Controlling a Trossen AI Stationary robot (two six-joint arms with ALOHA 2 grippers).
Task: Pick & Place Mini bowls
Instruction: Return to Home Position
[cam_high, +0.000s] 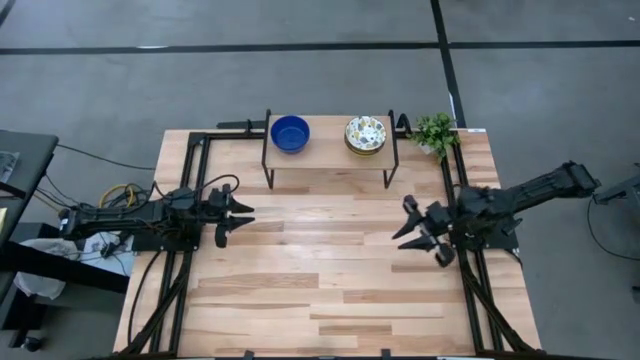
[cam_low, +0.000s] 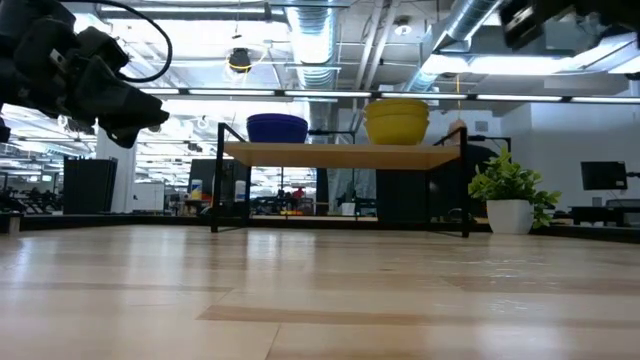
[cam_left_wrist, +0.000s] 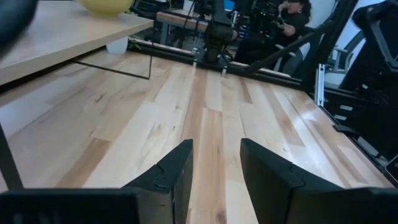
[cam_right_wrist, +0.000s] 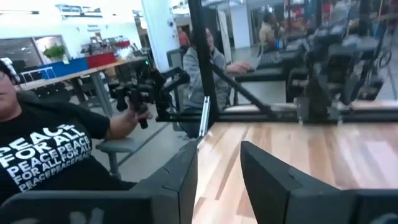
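The mini bowls stand on a small raised wooden shelf (cam_high: 328, 152) at the table's far side. The cobalt blue ones (cam_high: 289, 133) (cam_low: 277, 128) are on its left part. The cream floral ones (cam_high: 366, 134), yellow outside (cam_low: 397, 120), are on its right part, and each colour looks nested into one stack resting on its base. My left gripper (cam_high: 228, 212) (cam_left_wrist: 216, 180) hovers open over the table's left side, pointing right. My right gripper (cam_high: 415, 235) (cam_right_wrist: 219, 180) hovers open over the right side, pointing left. Both are nearer than the shelf and hold nothing.
A small potted green plant (cam_high: 435, 132) (cam_low: 510, 195) stands just right of the shelf at the far right corner. Black frame rails (cam_high: 196, 170) run along the table's sides. Bare wood (cam_high: 320, 260) lies between the arms. People sit beyond the table's left side (cam_right_wrist: 43, 143).
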